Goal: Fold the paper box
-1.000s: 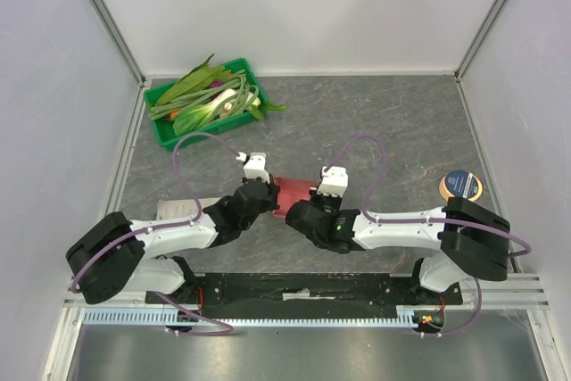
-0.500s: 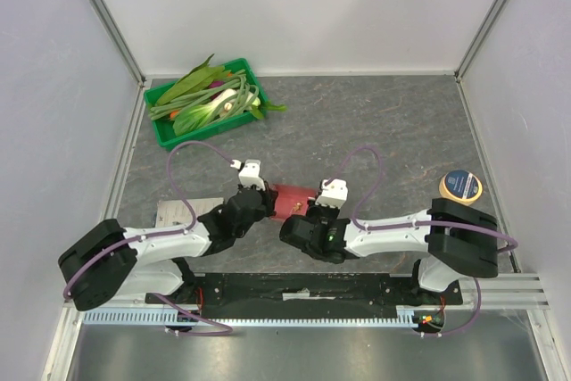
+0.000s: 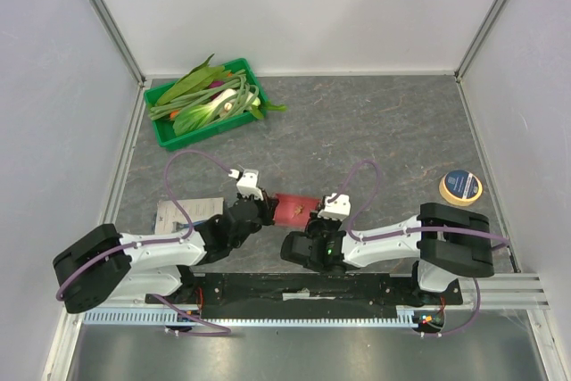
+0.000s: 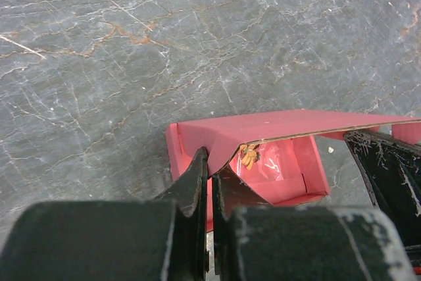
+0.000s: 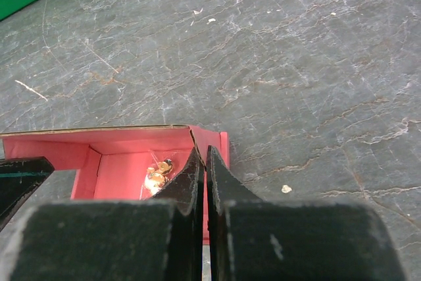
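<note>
Lengthwise left-to-right, paper box (image 3: 294, 207), left fingers (image 4: 195, 179) and right fingers (image 5: 189, 179) tight on its opposite ends.

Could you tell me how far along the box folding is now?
Done: the paper box has walls raised around a floor. In hand: the left gripper and right gripper each pinch a wall at opposite ends. To do: the lid flap looks open above the cavity, so closing it seems to remain.

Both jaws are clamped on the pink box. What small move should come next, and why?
Probably free the right gripper and press the top flap down. It and the left gripper pinch end walls of the paper box; the walls stand, but the flap hangs open.
</note>
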Tool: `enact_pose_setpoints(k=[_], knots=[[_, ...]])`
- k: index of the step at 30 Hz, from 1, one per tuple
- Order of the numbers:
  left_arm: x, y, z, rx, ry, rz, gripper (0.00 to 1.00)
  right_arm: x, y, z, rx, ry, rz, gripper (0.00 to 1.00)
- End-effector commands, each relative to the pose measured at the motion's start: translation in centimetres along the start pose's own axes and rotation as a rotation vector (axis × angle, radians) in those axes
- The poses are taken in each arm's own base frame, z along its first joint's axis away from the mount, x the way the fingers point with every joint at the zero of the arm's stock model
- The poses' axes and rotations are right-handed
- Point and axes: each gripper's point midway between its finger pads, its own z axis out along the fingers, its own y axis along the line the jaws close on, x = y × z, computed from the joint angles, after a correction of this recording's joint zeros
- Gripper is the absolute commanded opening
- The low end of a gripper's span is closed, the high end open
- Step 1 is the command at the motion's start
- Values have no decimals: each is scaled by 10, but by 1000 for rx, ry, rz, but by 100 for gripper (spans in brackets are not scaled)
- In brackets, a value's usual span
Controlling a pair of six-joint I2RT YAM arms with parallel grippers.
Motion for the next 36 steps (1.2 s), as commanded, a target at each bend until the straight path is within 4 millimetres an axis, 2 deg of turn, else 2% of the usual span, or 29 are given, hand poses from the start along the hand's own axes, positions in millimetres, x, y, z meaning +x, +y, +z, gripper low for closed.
enact_pose_setpoints(k=[1,14,18,23,29,33,34,35,36], knots=[[30,6,-5,-22,72,-2,2,12,-17,-2,13,-11,-17,0],[49,14,-15,-51,92,-7,2,17,13,-13,-7,100,92,0],[47,15,-17,-56,82,-9,2,19,5,-13,12,97,103,0],[51,17,-19,-64,91,-19,2,35,-13,-15,19,104,51,0],[59,20,-20,-85,117,-24,2,39,-27,-23,12,96,-26,11],[64,26,-22,-131,131,-35,2,27,-29,-35,-11,97,-84,23],[64,26,-23,-136,130,-37,2,19,-26,-44,-48,90,-86,26],[65,27,-23,-139,130,-36,2,15,-28,-49,-64,90,-137,40],[65,26,-23,-139,128,-33,2,8,-23,-58,-100,102,-129,44]])
